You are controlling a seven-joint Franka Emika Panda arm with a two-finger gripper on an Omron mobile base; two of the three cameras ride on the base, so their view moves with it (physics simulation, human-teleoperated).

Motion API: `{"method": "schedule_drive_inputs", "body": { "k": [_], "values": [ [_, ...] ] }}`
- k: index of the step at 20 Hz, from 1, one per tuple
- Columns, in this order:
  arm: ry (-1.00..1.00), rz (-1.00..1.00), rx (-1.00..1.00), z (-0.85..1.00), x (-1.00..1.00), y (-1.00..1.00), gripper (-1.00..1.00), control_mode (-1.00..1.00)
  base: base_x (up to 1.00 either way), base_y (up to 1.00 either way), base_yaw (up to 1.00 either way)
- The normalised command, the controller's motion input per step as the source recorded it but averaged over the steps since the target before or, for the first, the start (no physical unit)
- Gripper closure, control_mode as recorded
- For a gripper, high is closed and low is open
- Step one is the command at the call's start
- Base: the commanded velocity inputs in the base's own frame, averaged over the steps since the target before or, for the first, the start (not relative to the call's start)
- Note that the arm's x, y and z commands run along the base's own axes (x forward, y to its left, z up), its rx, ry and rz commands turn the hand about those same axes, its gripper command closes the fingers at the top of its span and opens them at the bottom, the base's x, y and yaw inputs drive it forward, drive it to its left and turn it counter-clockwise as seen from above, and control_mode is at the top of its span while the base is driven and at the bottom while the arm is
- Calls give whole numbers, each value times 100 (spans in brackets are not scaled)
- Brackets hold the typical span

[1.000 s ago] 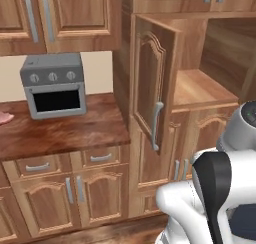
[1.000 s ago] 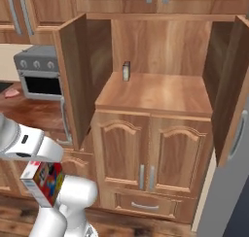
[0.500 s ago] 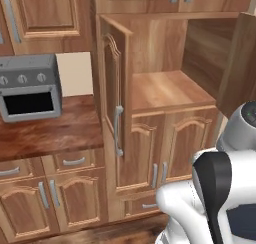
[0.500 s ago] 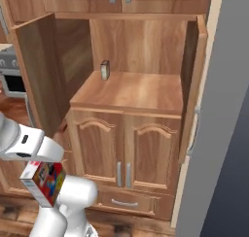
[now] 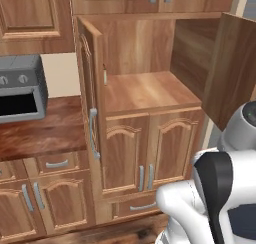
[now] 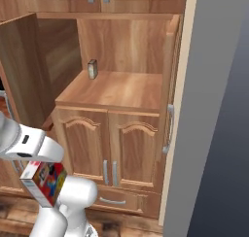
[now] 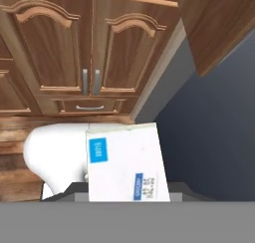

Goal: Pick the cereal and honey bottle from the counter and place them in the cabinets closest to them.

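The gripper (image 6: 35, 164) is clamped on the cereal (image 6: 44, 181) — carry step; next, lift it onto the open cabinets' shelf (image 6: 114, 89), clear of its front edge.

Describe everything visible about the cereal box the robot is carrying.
The cereal is a small slim rectangular box, cardboard by its look, with red, white and dark print on one face. In the hand view its white face carries blue labels. It hangs tilted, low beside the robot's body, clamped in the gripper, below the open cabinet's shelf.
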Motion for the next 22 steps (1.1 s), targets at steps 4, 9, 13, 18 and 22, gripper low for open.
{"method": "schedule_drive_inputs", "body": {
  "k": [4, 9, 13, 18, 22],
  "values": [
    [0, 0, 0, 0, 0, 0, 100, 100, -4, -2, -1],
    [0, 0, 0, 0, 0, 0, 100, 100, 0, -11, 0],
    [0, 0, 0, 0, 0, 0, 100, 100, -1, -42, 0],
    [0, 0, 0, 0, 0, 0, 100, 100, 0, -43, 0],
    [0, 0, 0, 0, 0, 0, 100, 100, -1, -29, 0]
  ]
}}
